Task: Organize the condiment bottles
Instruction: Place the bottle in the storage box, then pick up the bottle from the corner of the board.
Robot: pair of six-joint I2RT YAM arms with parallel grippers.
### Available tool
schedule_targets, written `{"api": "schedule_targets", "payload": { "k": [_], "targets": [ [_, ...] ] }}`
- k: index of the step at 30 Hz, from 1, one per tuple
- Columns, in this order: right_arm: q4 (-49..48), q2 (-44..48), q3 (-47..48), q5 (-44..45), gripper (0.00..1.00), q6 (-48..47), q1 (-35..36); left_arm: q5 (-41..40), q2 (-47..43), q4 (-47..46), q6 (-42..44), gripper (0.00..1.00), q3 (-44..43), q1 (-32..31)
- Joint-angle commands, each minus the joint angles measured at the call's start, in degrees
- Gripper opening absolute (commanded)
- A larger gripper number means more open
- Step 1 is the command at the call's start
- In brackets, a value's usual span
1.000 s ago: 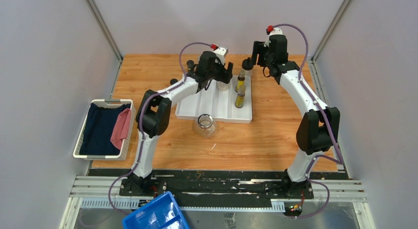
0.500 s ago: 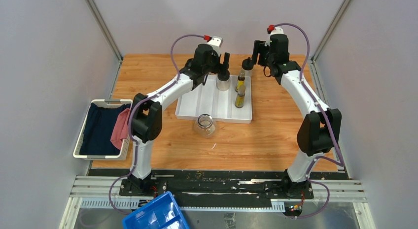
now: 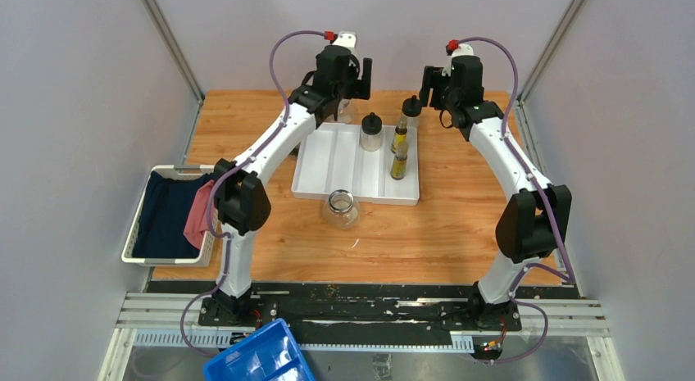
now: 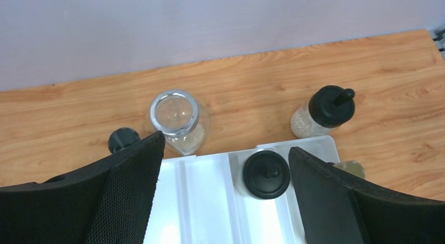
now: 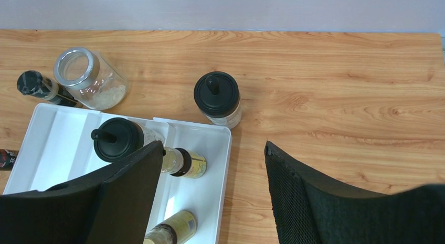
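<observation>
The left gripper (image 4: 225,197) has released the round black-capped bottle (image 4: 266,174) and lifted. The bottle now stands in the white divided tray (image 4: 199,218), below the gripper's spread, empty fingers. The right gripper (image 5: 210,202), likewise spread, hovers well above and short of the second round black-capped bottle (image 5: 216,99).

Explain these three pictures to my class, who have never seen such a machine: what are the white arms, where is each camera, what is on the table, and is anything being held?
They are two robot arms bolted at the near edge of the table, each ending in a two-finger gripper. The wide picture looks down from above, behind them. The other two come from cameras on the wrists; the black shapes at the bottom are each gripper's fingers. A white tray holds one black-capped bottle and two oil bottles. Beyond it stand a second black-capped bottle, a glass jar and a dark shaker; another jar stands in front. The left gripper and right gripper are open, holding nothing.
</observation>
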State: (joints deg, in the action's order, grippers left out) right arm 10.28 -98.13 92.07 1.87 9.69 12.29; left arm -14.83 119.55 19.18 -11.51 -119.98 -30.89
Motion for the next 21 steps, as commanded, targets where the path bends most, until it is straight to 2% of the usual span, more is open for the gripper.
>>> {"api": "schedule_targets", "payload": {
  "k": [1, 8, 21],
  "targets": [
    [0.8, 1.6, -0.5, -0.5, 0.74, 0.7, -0.3, -0.7, 3.2, 7.2, -4.2, 0.95, -1.5, 3.2],
    [0.2, 1.5, -1.0, -0.9, 0.74, 0.8, -0.3, 7.0, 6.7, 9.1, -12.2, 0.93, -2.2, 10.0],
    [-0.2, 0.3, -0.5, -0.7, 0.74, 0.5, -0.1, 8.7, 11.3, 10.0, -13.0, 0.90, -5.5, 12.4]
  ]
}}
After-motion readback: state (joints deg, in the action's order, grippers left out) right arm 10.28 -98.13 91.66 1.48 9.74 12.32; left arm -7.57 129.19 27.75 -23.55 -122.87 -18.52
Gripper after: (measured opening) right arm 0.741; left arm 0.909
